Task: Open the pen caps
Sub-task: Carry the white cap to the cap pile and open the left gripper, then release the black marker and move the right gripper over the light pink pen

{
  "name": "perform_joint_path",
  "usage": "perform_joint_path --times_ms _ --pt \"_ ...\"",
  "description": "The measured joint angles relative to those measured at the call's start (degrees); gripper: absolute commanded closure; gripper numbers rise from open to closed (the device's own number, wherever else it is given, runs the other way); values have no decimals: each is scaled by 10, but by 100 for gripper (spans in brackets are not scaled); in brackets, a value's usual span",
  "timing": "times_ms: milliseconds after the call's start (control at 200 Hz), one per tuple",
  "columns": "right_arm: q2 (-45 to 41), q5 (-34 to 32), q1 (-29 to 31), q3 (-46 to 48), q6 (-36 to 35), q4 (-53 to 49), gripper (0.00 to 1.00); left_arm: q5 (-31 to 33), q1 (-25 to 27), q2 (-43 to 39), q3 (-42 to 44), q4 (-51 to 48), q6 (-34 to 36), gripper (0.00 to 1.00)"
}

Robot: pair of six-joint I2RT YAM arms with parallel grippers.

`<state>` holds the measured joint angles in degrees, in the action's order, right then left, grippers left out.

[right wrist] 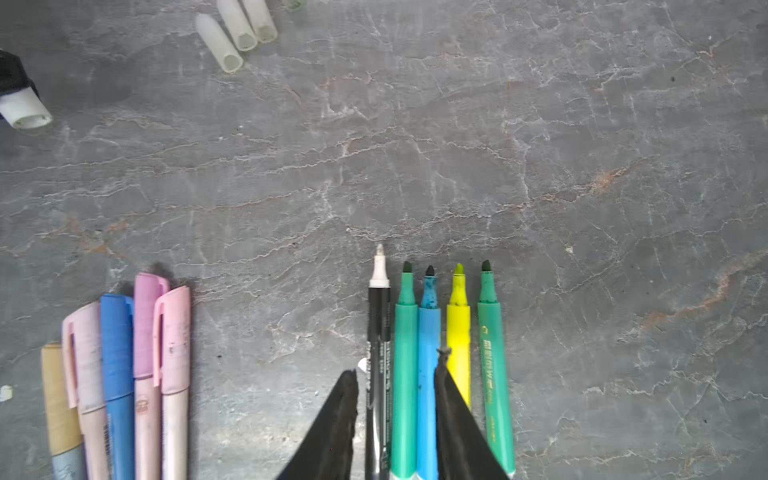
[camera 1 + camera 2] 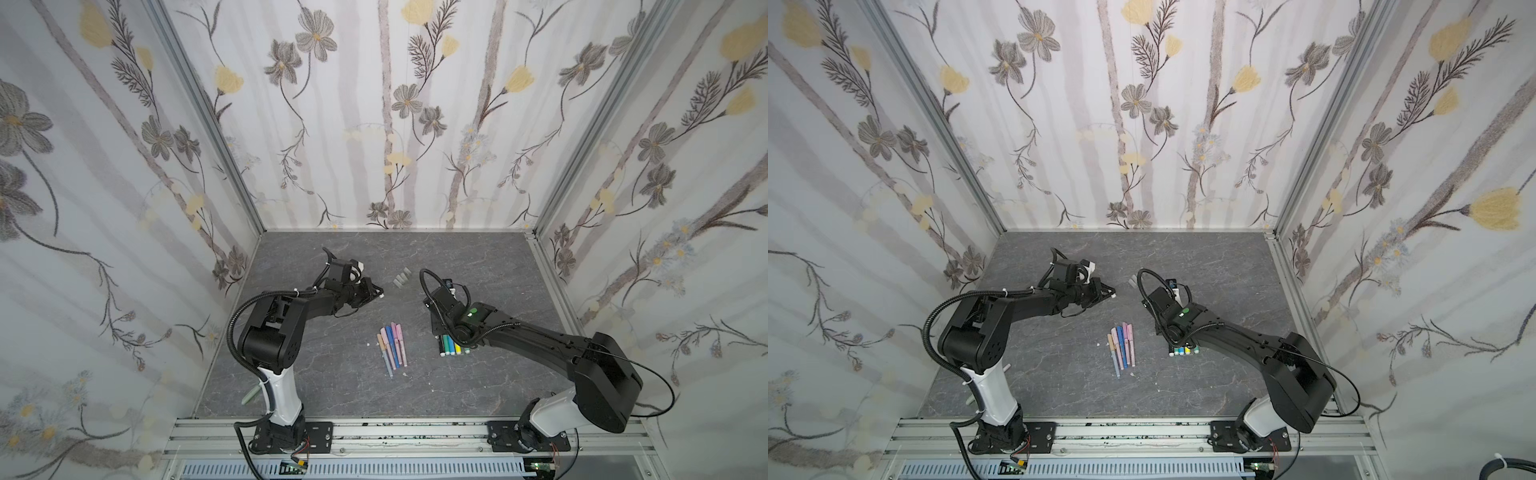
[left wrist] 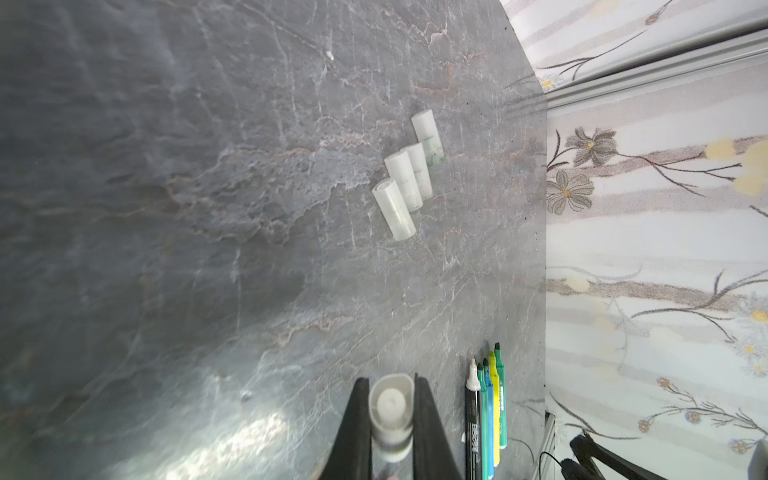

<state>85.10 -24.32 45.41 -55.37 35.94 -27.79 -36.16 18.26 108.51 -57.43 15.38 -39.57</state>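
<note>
My left gripper (image 3: 390, 380) is shut on a frosted white pen cap (image 3: 390, 411), held just above the table (image 3: 208, 208); in both top views it (image 2: 376, 293) (image 2: 1111, 294) hovers left of centre. Several loose frosted pen caps (image 3: 405, 178) (image 2: 402, 277) (image 1: 237, 31) lie together farther back. My right gripper (image 1: 397, 365) is open, its fingers straddling the black, green and blue barrels in a row of uncapped markers (image 1: 430, 340) (image 2: 451, 347) lying on the table. Pastel pens (image 1: 120, 353) (image 2: 392, 345) (image 2: 1123, 347) lie side by side with their caps on.
Flower-papered walls (image 2: 374, 124) close the grey stone table on three sides. An aluminium rail (image 2: 415, 432) with both arm bases runs along the front. The right arm's wrist (image 2: 469, 316) covers part of the marker row from above. Small white crumbs (image 1: 6, 392) lie near the pastel pens.
</note>
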Motion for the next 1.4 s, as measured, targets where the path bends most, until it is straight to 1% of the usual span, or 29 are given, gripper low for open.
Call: perform_joint_path --times_ms 180,355,535,729,1179,1274,1399 --pt "-26 4 -13 28 -3 5 68 10 21 51 -51 3 -17 97" --pt "-45 4 -21 49 -5 7 68 21 32 89 -88 -2 -30 92" --pt "-49 6 -24 62 -6 10 68 36 30 107 -106 -7 -46 83" --pt "-49 13 -24 66 -7 19 68 40 31 111 -115 -8 -55 80" --pt "-49 28 -25 68 -11 28 68 45 31 112 -115 -17 -55 79" --pt "-49 38 -24 68 -17 32 67 46 29 96 -103 -22 -55 79" --pt "-38 56 -13 62 -17 37 67 47 18 50 -78 -24 -52 79"
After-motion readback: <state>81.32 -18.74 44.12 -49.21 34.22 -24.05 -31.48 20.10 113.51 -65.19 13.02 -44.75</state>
